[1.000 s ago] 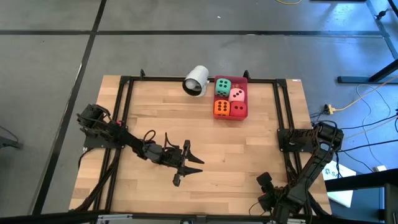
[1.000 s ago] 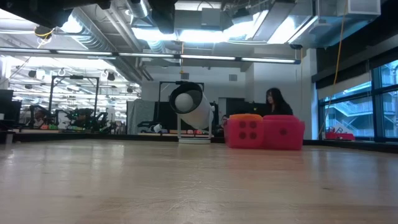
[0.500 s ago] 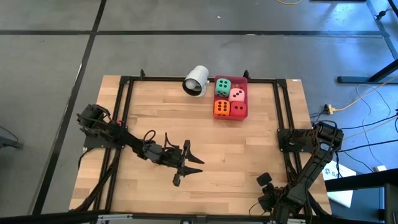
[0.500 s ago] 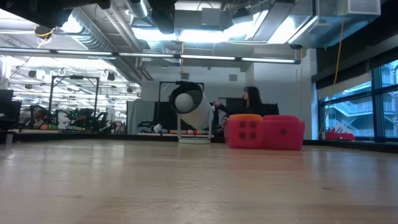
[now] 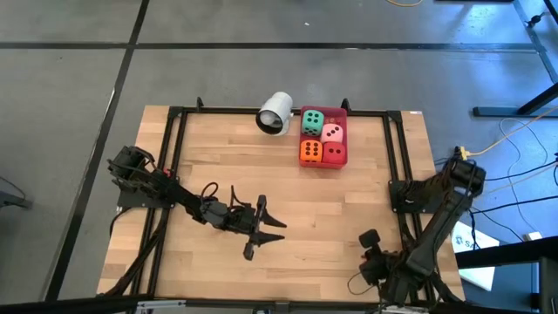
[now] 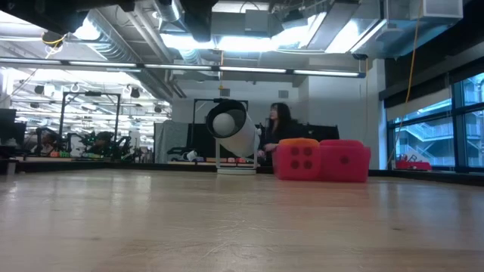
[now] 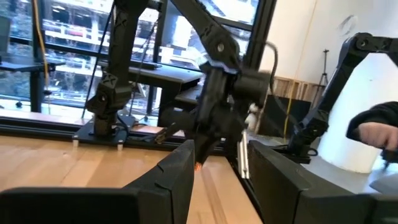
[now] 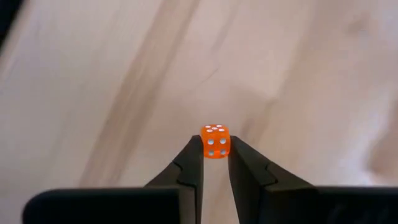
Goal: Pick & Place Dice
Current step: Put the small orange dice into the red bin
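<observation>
Right, from above: my left hand is partly open over the counter. The green die, pink die, big orange die and red die sit packed in the red tray, well beyond its fingertips. Low view: neither hand shows. Right wrist: my right hand pinches a tiny orange die between its fingertips.

No readable text, labels or brands anywhere. Only markings are pips on the dice: four on the orange die, two on the red die.
</observation>
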Robot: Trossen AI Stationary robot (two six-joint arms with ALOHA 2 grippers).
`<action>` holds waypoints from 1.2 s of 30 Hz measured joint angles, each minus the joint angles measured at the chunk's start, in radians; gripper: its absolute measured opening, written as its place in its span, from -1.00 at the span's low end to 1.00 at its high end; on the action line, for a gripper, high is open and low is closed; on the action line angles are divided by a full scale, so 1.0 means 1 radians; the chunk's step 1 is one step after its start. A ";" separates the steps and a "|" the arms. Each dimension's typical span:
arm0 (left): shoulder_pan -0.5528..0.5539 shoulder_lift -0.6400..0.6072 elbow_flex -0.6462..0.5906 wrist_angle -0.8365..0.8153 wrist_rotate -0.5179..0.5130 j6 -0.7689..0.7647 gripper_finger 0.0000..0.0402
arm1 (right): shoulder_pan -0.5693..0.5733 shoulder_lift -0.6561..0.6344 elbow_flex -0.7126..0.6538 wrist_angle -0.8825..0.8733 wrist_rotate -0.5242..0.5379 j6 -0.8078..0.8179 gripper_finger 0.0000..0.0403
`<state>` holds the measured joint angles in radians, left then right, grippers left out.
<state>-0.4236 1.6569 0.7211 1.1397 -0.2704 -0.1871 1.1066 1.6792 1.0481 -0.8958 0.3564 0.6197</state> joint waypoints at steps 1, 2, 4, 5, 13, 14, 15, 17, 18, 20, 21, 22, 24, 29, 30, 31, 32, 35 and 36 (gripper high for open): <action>0.000 0.000 0.000 0.000 -0.005 0.000 -0.29 | -0.008 -0.025 0.000 -0.004 0.030 -0.003 -0.74; 0.000 0.000 0.000 -0.001 -0.009 0.000 -0.29 | -0.016 -0.045 0.001 -0.006 0.063 -0.007 -0.74; 0.000 0.000 0.000 -0.009 -0.018 0.000 -0.29 | -0.034 -0.086 0.001 -0.006 0.120 -0.030 -0.74; 0.000 0.000 0.000 -0.016 -0.029 0.000 -0.29 | -0.044 -0.108 0.001 -0.005 0.151 -0.046 -0.74; 0.026 0.000 0.000 -0.040 -0.183 -0.018 -0.29 | -0.180 -0.238 0.002 0.012 0.405 -0.223 -0.74; 0.036 0.000 0.000 -0.039 -0.183 -0.034 -0.29 | -0.202 -0.245 0.002 0.024 0.428 -0.253 -0.74; 0.048 0.000 0.000 -0.041 -0.178 -0.056 -0.29 | -0.224 -0.251 0.003 0.041 0.445 -0.288 -0.74; 0.072 0.000 0.000 -0.053 -0.156 -0.105 -0.29 | -0.266 -0.255 0.003 0.099 0.472 -0.364 -0.74; 0.084 0.000 0.000 -0.064 -0.138 -0.130 -0.29 | -0.286 -0.255 0.003 0.135 0.474 -0.406 -0.74; 0.107 0.000 0.000 -0.090 -0.092 -0.179 -0.29 | -0.322 -0.254 0.003 0.205 0.469 -0.485 -0.74; 0.117 0.000 0.000 -0.102 -0.067 -0.200 -0.29 | -0.337 -0.254 0.003 0.238 0.467 -0.515 -0.74; 0.126 0.000 0.000 -0.111 -0.051 -0.220 -0.29 | -0.350 -0.254 0.003 0.265 0.467 -0.541 -0.74; 0.137 0.000 0.000 -0.122 -0.027 -0.259 -0.29 | -0.373 -0.254 0.003 0.318 0.467 -0.593 -0.74; 0.156 0.000 0.000 -0.119 0.036 -0.345 -0.29 | -0.405 -0.254 0.003 0.464 0.467 -0.700 -0.74; 0.159 0.000 0.000 -0.119 0.054 -0.365 -0.29 | -0.411 -0.254 0.003 0.488 0.466 -0.714 -0.74; 0.164 0.000 0.000 -0.119 0.074 -0.388 -0.29 | -0.417 -0.254 0.003 0.513 0.466 -0.731 -0.74; 0.168 0.000 0.000 -0.119 0.095 -0.410 -0.29 | -0.423 -0.254 0.003 0.540 0.467 -0.746 -0.74; 0.179 0.000 0.000 -0.114 0.143 -0.473 -0.29 | -0.440 -0.245 0.005 0.629 0.467 -0.803 -0.74; 0.183 0.000 0.000 -0.104 0.162 -0.489 -0.29 | -0.446 -0.238 0.006 0.657 0.467 -0.822 -0.74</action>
<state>-0.2411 1.6566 0.7208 1.0357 -0.1088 -0.6760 0.6601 1.4416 1.0538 -0.2391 0.8230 -0.2020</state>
